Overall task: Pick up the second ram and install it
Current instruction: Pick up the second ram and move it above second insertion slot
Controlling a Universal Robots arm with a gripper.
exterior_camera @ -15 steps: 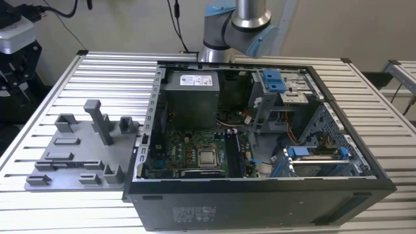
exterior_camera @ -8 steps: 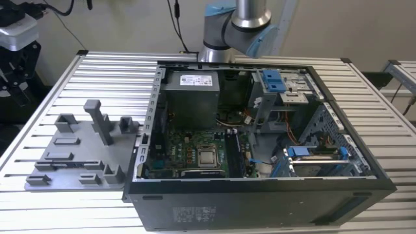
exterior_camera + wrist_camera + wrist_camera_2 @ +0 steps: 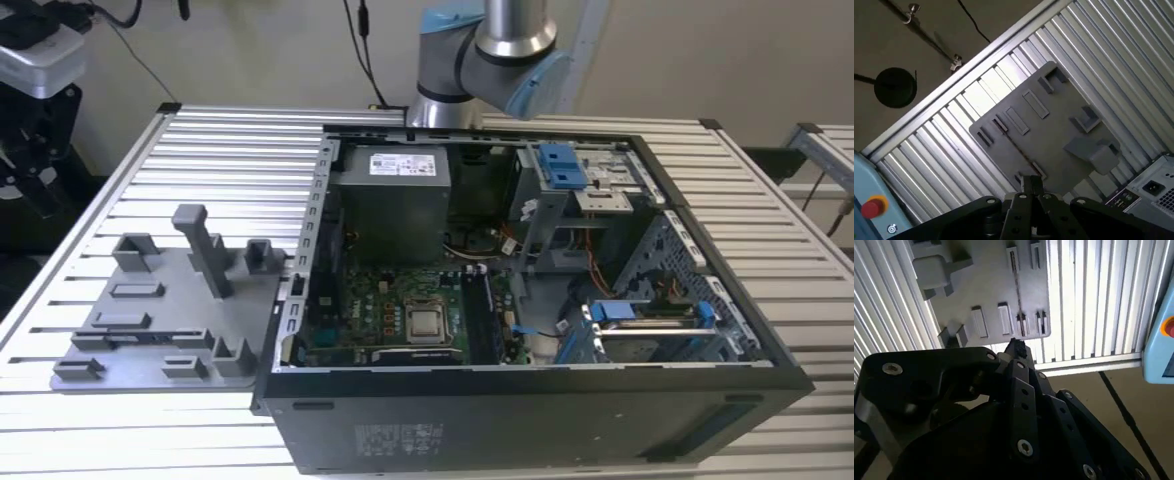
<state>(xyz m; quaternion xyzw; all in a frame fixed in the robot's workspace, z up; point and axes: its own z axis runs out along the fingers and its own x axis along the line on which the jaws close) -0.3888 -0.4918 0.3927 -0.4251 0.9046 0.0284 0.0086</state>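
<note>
- Ram (image 3: 1017, 295) stands on edge in the grey tray (image 3: 989, 290), on the slatted surface (image 3: 1094, 300) beside the computer case (image 3: 534, 400)
- Fingers (image 3: 1016, 351) hang well above it, drawn together, holding nothing
- Lowered shut, they would strike its top edge; a skewed grip could tip it
- One ram, one tray, one case
</note>
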